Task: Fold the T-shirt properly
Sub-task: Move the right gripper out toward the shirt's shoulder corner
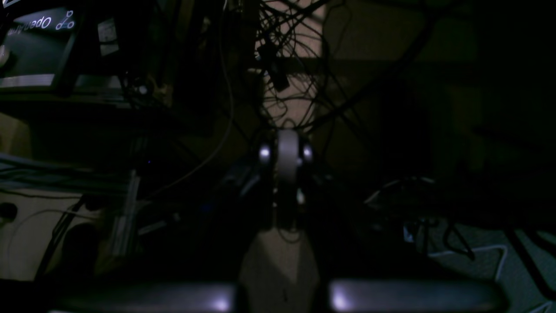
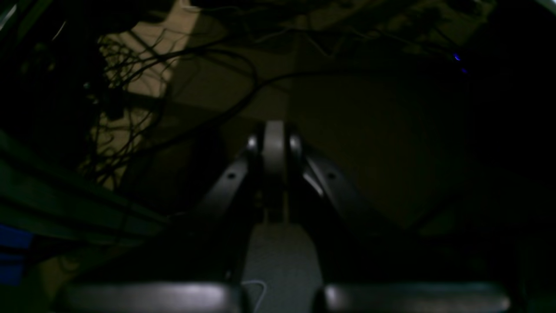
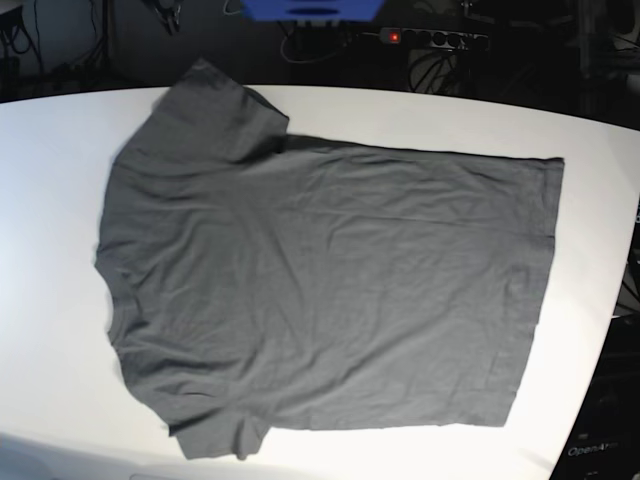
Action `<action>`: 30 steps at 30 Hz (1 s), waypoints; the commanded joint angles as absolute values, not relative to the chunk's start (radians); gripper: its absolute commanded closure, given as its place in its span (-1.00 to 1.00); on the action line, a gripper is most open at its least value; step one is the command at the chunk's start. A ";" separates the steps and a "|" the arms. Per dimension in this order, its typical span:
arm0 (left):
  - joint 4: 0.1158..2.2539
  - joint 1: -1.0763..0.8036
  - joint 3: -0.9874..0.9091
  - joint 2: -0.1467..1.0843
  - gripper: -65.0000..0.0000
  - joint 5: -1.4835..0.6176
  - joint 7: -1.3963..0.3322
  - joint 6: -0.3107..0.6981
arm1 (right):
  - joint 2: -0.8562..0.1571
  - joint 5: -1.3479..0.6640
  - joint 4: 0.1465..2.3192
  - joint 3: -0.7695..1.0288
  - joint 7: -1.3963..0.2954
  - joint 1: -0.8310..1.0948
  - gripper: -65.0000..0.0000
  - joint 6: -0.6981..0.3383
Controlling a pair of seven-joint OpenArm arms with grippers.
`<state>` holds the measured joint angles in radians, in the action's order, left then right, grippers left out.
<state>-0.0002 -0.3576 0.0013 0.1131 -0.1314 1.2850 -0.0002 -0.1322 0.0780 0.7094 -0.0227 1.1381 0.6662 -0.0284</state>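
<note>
In the left wrist view, the left gripper (image 1: 284,156) points off toward a dark tangle of cables (image 1: 289,65), not at any cloth; its fingers look pressed narrow together around nothing, though the gloom makes this a judgement. The right wrist view shows much the same: the right gripper (image 2: 273,148) closed to a narrow line, empty, aimed at a dim floor strewn with wires (image 2: 130,87). Over the base view, the tip of the right gripper appears at the top left edge; the T-shirt (image 3: 330,280) lies spread flat on the white table (image 3: 50,250), collar end to the left, hem to the right, one sleeve (image 3: 210,120) at the far edge and one at the near. Nothing is folded yet. To begin well, I judge both grippers should open, descend to matching corners along one long edge, pinch only the top layers cleanly, and lift evenly to avoid dragging wrinkles.
</note>
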 commanded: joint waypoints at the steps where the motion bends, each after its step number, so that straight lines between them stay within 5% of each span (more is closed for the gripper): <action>1: 0.000 -0.366 0.002 0.117 0.98 -0.133 1.311 -0.002 | -0.133 0.079 0.731 -0.024 1.156 0.694 1.00 -0.031; 17: 0.001 -0.351 -0.007 0.110 0.98 -0.140 1.316 -0.012 | -0.113 0.104 1.257 -0.079 0.745 0.803 1.00 -0.033; 25: 0.000 -0.338 -0.002 0.110 0.98 -0.136 1.313 -0.010 | -0.113 0.104 1.270 -0.090 0.720 0.805 0.23 -0.033; 30: 0.000 -0.335 -0.002 0.110 0.98 -0.134 1.311 -0.010 | -0.114 0.104 1.270 -0.090 0.722 0.805 0.12 -0.033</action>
